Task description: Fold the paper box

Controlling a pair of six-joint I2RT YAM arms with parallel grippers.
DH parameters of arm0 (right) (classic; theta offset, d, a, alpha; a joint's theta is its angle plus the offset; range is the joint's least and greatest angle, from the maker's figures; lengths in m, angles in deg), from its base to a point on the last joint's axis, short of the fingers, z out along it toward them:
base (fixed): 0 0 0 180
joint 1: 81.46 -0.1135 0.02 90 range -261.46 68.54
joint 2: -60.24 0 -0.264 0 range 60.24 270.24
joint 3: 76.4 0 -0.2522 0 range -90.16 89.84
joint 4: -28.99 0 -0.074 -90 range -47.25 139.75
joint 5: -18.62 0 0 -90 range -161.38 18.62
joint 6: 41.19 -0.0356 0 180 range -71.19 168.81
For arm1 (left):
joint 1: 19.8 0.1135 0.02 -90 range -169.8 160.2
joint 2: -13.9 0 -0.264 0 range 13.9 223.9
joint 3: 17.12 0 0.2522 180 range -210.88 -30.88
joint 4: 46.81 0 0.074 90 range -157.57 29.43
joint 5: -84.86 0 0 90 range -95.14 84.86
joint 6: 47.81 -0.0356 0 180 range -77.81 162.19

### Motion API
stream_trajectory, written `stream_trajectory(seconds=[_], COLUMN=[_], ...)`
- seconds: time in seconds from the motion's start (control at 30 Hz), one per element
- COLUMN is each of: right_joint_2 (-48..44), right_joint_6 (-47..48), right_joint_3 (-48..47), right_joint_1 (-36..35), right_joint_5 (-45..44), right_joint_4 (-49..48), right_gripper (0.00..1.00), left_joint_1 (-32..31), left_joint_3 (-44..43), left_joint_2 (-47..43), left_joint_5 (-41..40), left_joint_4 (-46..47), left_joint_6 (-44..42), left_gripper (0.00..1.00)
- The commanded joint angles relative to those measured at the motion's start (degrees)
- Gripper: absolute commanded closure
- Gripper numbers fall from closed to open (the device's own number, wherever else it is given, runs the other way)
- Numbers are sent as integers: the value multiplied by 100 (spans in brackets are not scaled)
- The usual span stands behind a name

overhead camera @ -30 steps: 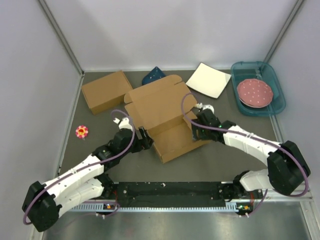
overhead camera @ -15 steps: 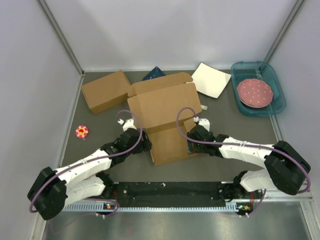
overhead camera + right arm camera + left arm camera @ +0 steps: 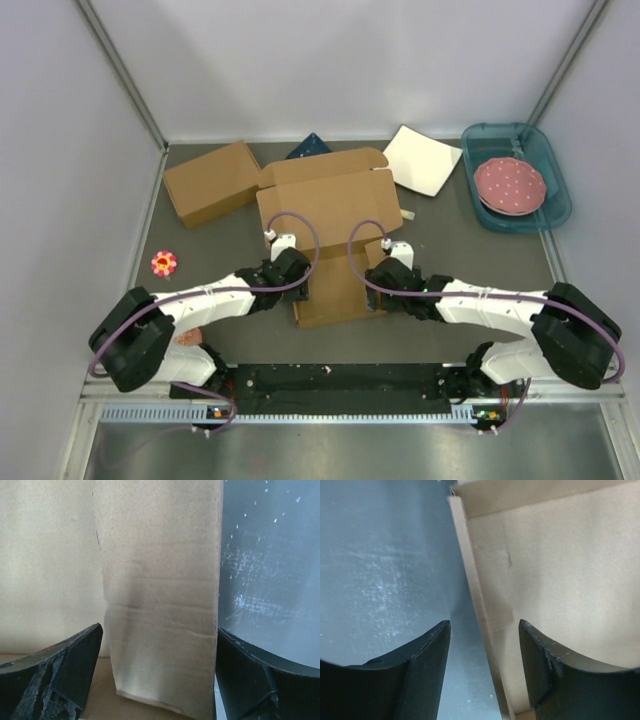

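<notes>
Both claws are spread, the left claw (image 3: 303,283) and the right claw (image 3: 376,287) flanking the near end of the paper box (image 3: 335,215). The box's upright side wall runs between the left claw's fingers (image 3: 427,650) without touching either. A side flap nearly fills the gap between the right claw's fingers (image 3: 70,655). Beyond the left claw sits a deeper cardboard box (image 3: 210,183), and far beyond the right claw, a white plate (image 3: 420,160).

Plan of the tabletop (image 3: 215,245): the paper box (image 3: 325,215) lies at the centre, with a cardboard box (image 3: 212,183) behind it to the left and a flower toy (image 3: 164,263) at the far left. A small object (image 3: 308,148) sits just behind its rear flap. Behind it to the right lies a square plate (image 3: 418,160); right of that, a bin (image 3: 495,140) holds a round plate (image 3: 509,185).
</notes>
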Motion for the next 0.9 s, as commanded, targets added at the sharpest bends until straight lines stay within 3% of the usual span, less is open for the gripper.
stream_trajectory(seconds=[0.0, 0.13, 0.33, 0.6, 0.7, 0.87], right_joint_2=[-479, -866, -937, 99, 495, 934], right_joint_6=[94, 473, 1079, 1757, 1783, 1853], right_joint_3=[-335, -774, -1284, -1776, -1890, -1926], right_joint_1=[-112, -60, 554, 916, 916, 916], right_joint_5=[-59, -428, -193, 239, 318, 178], right_joint_4=[377, 703, 870, 756, 747, 958], right_gripper=[11, 5, 2, 5, 10, 30], left_joint_1=[-19, -18, -71, -212, -221, -238], left_joint_3=[-347, -312, -154, -119, -48, 101], left_joint_2=[116, 90, 54, 195, 143, -16], left_joint_5=[-650, -852, -1037, -1090, -1081, -1055], left_joint_4=[-273, -255, -28, 70, 96, 166], left_joint_6=[-408, -566, -742, -663, -593, -487], left_gripper=[41, 50, 68, 72, 73, 75])
